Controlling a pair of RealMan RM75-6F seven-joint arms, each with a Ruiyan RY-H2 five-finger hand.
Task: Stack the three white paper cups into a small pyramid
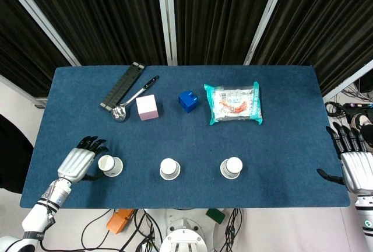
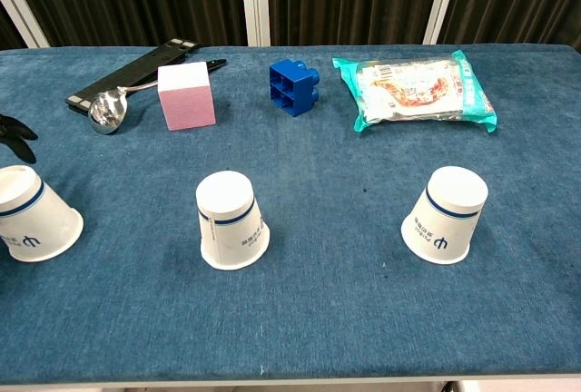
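Three white paper cups stand upside down in a row near the table's front edge: a left cup, a middle cup and a right cup. My left hand is right beside the left cup, fingers spread around its left side, holding nothing that I can see. Only its dark fingertips show in the chest view. My right hand hangs open off the table's right edge, far from the cups.
At the back lie a black strip, a metal spoon, a pink cube, a blue brick and a teal snack packet. The blue table has bare cloth between the cups.
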